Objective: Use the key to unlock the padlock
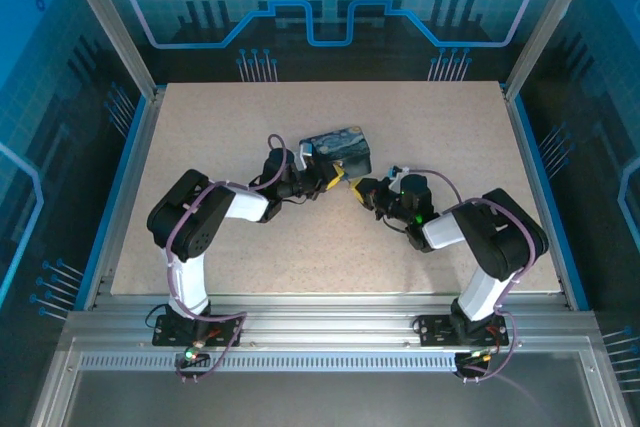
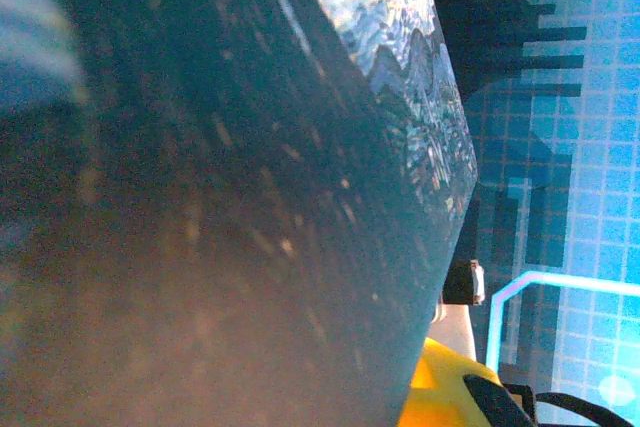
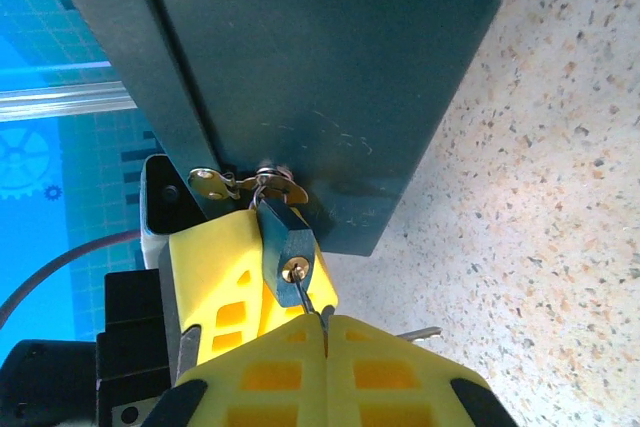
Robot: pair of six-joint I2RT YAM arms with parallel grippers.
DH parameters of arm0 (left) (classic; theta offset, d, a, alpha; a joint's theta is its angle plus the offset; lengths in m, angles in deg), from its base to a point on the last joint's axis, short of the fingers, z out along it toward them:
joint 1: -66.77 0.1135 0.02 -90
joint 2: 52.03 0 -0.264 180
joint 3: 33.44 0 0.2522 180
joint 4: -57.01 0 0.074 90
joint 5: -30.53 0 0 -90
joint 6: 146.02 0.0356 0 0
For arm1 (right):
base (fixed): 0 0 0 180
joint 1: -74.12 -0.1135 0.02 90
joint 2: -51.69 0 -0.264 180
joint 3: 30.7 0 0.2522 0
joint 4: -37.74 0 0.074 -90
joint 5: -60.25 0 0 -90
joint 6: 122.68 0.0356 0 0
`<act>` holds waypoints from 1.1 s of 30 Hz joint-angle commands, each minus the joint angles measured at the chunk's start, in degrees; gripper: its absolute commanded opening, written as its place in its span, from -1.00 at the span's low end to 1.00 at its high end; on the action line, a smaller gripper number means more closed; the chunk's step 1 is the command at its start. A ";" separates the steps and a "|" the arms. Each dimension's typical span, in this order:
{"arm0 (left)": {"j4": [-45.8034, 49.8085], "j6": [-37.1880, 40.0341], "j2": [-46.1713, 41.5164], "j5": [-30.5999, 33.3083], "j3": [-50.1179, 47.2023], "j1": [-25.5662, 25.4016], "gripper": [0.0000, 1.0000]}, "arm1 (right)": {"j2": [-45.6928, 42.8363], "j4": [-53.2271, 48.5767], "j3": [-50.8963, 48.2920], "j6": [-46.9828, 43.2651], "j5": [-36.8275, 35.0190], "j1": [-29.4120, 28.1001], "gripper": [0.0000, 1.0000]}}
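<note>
The padlock [image 3: 285, 247], a small dark teal block with a brass keyhole, hangs from the brass hasp [image 3: 250, 185] of the dark blue painted box [image 3: 300, 47]. The key [image 3: 310, 297] is a thin dark sliver, its tip in the keyhole. My right gripper [image 3: 323, 322] is shut on it, the yellow fingers [image 3: 400, 377] pressed together just below the lock. A yellow finger [image 3: 215, 267] of my left gripper [image 1: 325, 182] lies right behind the padlock, against the box's front; whether it holds anything is hidden. From above, my right gripper [image 1: 358, 190] faces the left one under the box [image 1: 340, 150].
The box [image 2: 200, 197] stands mid-table on the speckled tabletop [image 1: 200, 147]. A second silvery key blade [image 3: 425, 333] sticks out sideways beside my right fingers. Metal frame posts and blue panels wall in the table at the back, left and right.
</note>
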 commanded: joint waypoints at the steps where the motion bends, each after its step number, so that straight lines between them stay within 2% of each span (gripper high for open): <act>1: -5.72 -0.99 0.18 -7.09 -0.25 -1.91 -1.00 | 3.13 3.17 2.69 4.13 2.97 -0.21 -1.00; 9: -6.18 -1.01 -0.52 -7.71 -0.98 -1.91 -1.00 | 5.46 3.23 3.17 6.79 3.89 0.59 -1.00; 11: -6.21 -1.01 -0.69 -8.10 -1.24 -1.90 -1.00 | 4.47 1.40 3.16 4.62 3.93 1.40 -1.00; 17: -5.40 -0.72 -0.97 -9.93 -1.17 -2.22 -1.00 | 0.01 -13.03 8.22 -5.06 6.60 2.16 -1.00; 21: -4.85 -0.57 -0.88 -11.11 -0.21 -3.33 -1.00 | -0.20 -16.22 11.59 -7.52 6.98 1.46 -1.00; 33: -3.62 0.14 -0.70 -11.67 -0.18 -4.86 -1.00 | 1.12 -14.47 13.00 -5.56 7.36 0.83 -1.00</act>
